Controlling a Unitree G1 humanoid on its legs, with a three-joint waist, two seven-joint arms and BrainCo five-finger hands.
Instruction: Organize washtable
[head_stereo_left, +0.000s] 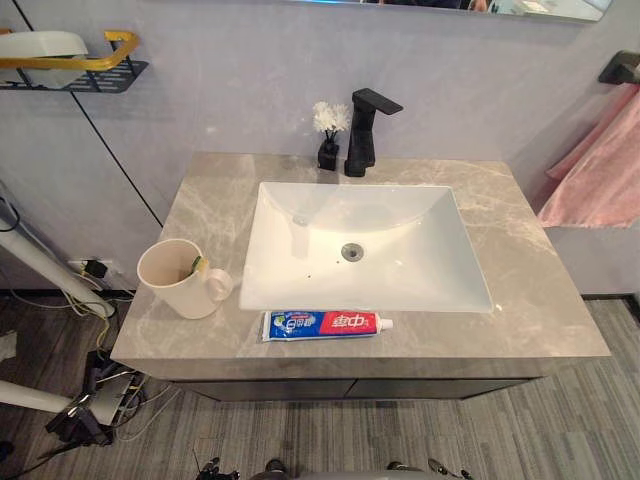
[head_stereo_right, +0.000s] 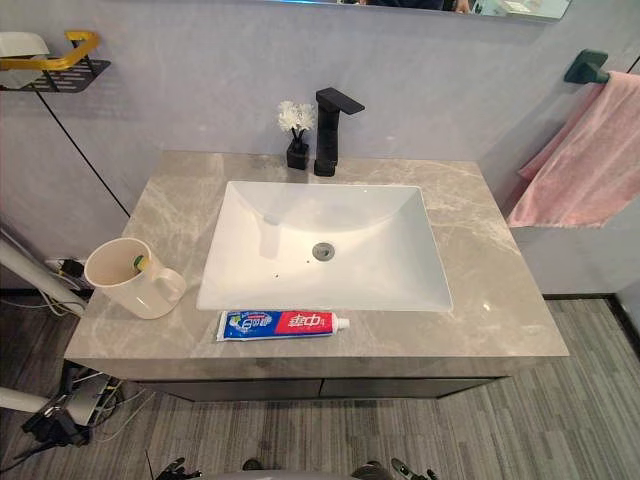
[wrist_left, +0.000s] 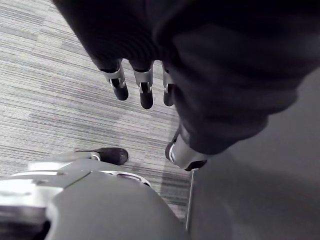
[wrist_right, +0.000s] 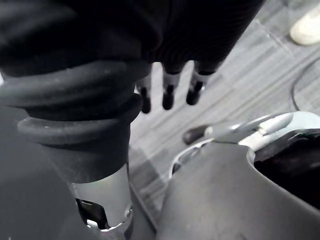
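- Grey marbled worktop (head_stereo_left: 540, 300) is carrying a white sink (head_stereo_left: 400, 215), with a black faucet (head_stereo_left: 362, 130) and a small flower vase (head_stereo_left: 328, 140) standing behind it.
- The toothpaste tube (head_stereo_left: 322, 323) is lying flat along the front edge, just beside the sink's rim.
- The cream mug (head_stereo_left: 175, 280) is standing at the left, near the tube but apart from it. Something green is peeking out inside, possibly a toothbrush.
- The left hand (wrist_left: 145, 92) and right hand (wrist_right: 168, 95) are hanging over the floor, fingers relaxed, holding nothing.
- Tidying is seemingly not yet started. The next move is likely calling for a hand rising to the worktop and pinching the tube.
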